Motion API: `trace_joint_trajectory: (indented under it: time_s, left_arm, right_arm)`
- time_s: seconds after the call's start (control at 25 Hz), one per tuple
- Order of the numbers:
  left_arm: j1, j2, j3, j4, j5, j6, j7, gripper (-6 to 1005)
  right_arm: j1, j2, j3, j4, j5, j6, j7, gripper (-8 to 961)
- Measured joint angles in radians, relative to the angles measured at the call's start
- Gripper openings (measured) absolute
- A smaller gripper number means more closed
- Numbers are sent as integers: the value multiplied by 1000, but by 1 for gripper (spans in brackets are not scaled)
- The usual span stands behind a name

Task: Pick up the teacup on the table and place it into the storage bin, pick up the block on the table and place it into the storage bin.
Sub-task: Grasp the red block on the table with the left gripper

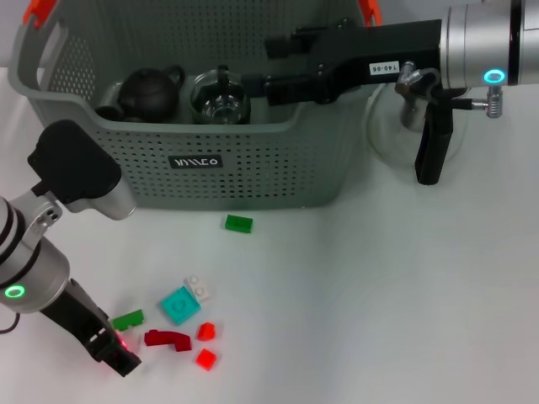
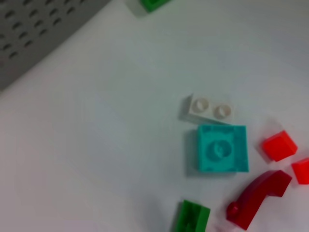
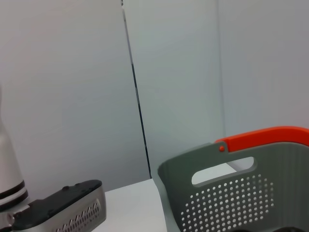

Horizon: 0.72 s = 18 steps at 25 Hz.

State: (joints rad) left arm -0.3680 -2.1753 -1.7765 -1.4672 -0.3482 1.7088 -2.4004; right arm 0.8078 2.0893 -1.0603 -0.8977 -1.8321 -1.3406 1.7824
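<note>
The grey perforated storage bin [image 1: 253, 160] stands at the back of the table. A glass teacup [image 1: 221, 99] sits inside it beside a black teapot [image 1: 150, 93]. My right gripper [image 1: 265, 66] is open and empty above the bin, just right of the teacup. Several blocks lie in front of the bin: a green one [image 1: 238, 223] alone, then a teal [image 1: 179, 304], white [image 1: 199, 288], green [image 1: 128, 319] and dark red one [image 1: 167, 339]. My left gripper [image 1: 118, 352] is low at the front left, next to that green block. The left wrist view shows the teal block [image 2: 222, 148] and the white block [image 2: 210, 108].
A glass pitcher with a black handle [image 1: 431, 147] stands right of the bin, under my right arm. Two small red blocks [image 1: 206, 331] lie by the dark red one. The bin's orange handle tip [image 3: 270, 137] shows in the right wrist view.
</note>
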Motion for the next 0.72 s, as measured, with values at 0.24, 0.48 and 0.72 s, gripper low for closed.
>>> trace_joint_trajectory:
  time_s: [0.24, 0.48, 0.72]
  left_arm:
    - [2, 2, -5, -8, 17, 6, 2, 845]
    - [5, 0, 4, -9, 19, 17, 2, 836]
    - [7, -1, 18, -12, 18, 16, -3, 827]
  right_arm:
    - [1, 0, 1, 0, 1, 0, 0, 776]
    - [1, 2, 2, 0, 2, 0, 0, 777]
    - [-1, 3, 2, 0, 3, 0, 0, 777]
